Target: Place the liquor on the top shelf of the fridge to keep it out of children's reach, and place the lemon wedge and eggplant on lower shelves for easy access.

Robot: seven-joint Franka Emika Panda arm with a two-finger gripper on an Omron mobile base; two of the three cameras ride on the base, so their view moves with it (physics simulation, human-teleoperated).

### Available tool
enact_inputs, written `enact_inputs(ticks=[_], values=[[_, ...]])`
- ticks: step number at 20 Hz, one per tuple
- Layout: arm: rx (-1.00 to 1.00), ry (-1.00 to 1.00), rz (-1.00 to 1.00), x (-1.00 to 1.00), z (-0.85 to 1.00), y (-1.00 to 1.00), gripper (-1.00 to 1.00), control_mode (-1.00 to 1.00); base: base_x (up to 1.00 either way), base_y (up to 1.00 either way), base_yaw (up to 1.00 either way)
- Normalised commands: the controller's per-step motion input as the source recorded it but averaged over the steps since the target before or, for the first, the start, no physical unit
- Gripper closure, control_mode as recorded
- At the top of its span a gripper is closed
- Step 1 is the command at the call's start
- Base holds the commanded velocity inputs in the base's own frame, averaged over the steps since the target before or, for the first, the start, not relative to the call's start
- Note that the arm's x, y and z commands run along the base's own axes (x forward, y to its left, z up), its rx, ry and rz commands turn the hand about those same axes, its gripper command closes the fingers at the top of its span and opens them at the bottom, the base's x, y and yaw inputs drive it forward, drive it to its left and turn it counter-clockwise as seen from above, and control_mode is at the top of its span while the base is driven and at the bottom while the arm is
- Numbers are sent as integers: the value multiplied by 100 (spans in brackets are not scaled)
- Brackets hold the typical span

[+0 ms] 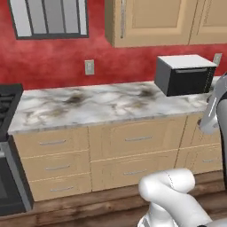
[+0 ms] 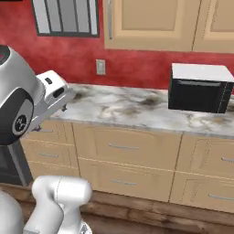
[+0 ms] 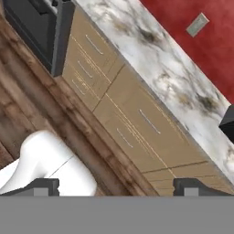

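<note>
The marbled counter (image 1: pixel 102 104) with a black microwave (image 1: pixel 184 75) at upper right is facing the robot, whose gripper (image 3: pixel 116 186) is hanging wide open and empty, the fridge and 3 items being unsighted, so locating them is probably coming next.

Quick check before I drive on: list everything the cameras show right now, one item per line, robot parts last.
counter: one, white-grey marble, along the red wall.
microwave: one, black with white top, on the counter's right end.
drawers: several, tan wood, under the counter.
upper cabinets: tan wood, above the counter.
wall outlets: two, pale, on the red wall.
window: one, grey-framed, upper left.
stove: one, dark, left of the counter.
floor: dark wood planks.
gripper: one, dark fingertips, open, holding nothing.
</note>
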Motion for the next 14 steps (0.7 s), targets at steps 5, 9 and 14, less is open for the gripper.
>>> enact_inputs(ticks=[5, 9, 14], values=[[0, 0, 0, 0, 0, 0, -100, 100, 59, 0, -63], [0, 0, 0, 0, 0, 0, -100, 100, 73, 0, -59], [0, 0, 0, 0, 0, 0, -100, 100, 86, -1, -54]])
